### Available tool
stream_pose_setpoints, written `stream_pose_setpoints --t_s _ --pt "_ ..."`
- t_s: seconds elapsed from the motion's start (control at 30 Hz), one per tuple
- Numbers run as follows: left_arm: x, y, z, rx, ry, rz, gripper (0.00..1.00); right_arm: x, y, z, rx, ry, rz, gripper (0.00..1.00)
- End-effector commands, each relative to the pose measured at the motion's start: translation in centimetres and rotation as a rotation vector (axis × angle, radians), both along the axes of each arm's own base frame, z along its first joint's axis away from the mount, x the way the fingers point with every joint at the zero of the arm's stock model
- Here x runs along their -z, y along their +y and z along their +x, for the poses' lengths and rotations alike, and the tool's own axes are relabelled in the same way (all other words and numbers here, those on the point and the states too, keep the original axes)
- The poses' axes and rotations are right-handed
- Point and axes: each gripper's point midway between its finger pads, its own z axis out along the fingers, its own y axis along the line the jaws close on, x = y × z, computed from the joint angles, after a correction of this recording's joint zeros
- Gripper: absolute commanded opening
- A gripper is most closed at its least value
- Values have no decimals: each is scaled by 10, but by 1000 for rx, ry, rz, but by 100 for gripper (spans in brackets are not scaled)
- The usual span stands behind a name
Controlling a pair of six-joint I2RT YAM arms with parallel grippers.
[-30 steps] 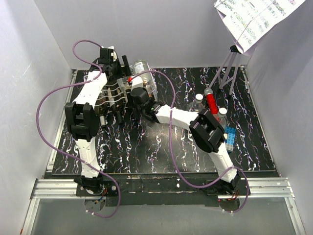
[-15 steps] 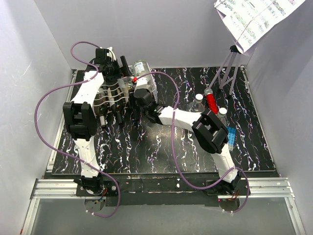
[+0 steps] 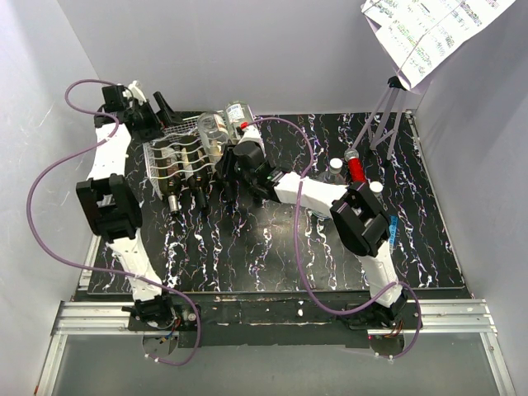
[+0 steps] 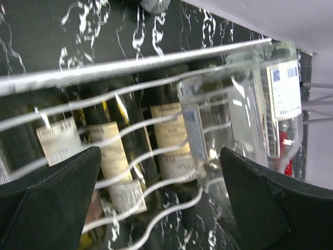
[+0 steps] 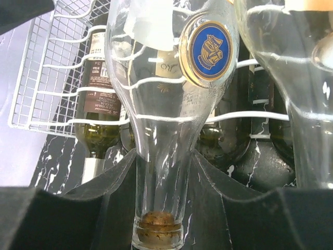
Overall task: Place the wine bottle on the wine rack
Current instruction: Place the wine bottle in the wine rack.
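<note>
At the far left, the left claw hangs above the back corner of the wine rack with its fingers spread wide and nothing between them. It was at the clear wine bottle's base a moment ago and is now drawing away to the left. The rack's lower cradles hold several dark bottles, lying with their necks toward the arms.

On the rack's right side, the clear wine bottle lies over the wavy top wires, neck pointing back at the arm. The right claw is clenched on that neck just above the cork. From here I cannot tell whether the body sits fully in a cradle or hovers just over it. A second clear bottle lies just beside it to the right.

The carrying looks done. What is left is to settle the bottle, let go and draw the arm clear.
</note>
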Motion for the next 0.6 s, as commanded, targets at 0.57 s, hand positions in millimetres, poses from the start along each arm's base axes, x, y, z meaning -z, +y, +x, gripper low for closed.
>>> stream_pose_setpoints --t_s 0.57 --pt "-98 -20 -155 -128 -159 51 98 -26 29 29 -34 0 124 1"
